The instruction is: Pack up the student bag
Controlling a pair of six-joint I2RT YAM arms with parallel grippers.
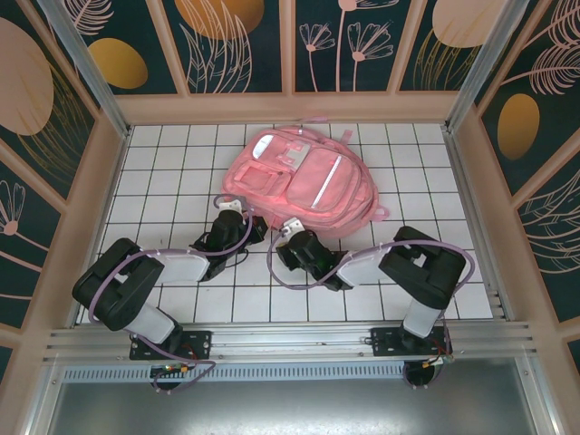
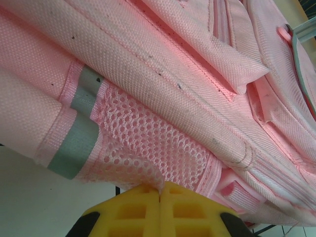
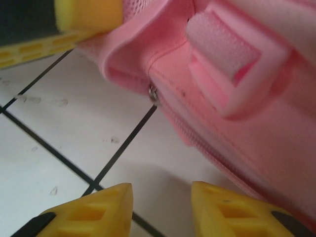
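The student bag (image 1: 304,181), a large pink backpack, lies flat in the middle of the white tiled table. My left gripper (image 1: 231,207) is at its near left corner. In the left wrist view the yellow jaws (image 2: 160,190) are shut on the edge of the bag's pink mesh side pocket (image 2: 148,143). My right gripper (image 1: 292,228) sits at the bag's near edge. It stands open (image 3: 162,202) over bare tile with nothing between its fingers, just short of the bag's zipper seam (image 3: 232,163) and a small metal zipper pull (image 3: 153,94).
Grey reflective strips (image 2: 79,128) run beside the mesh pocket. A yellow finger of the left gripper (image 3: 89,12) shows beyond the bag's corner. Wooden walls (image 1: 100,181) and an aluminium rail (image 1: 290,340) enclose the tiled table (image 1: 163,172).
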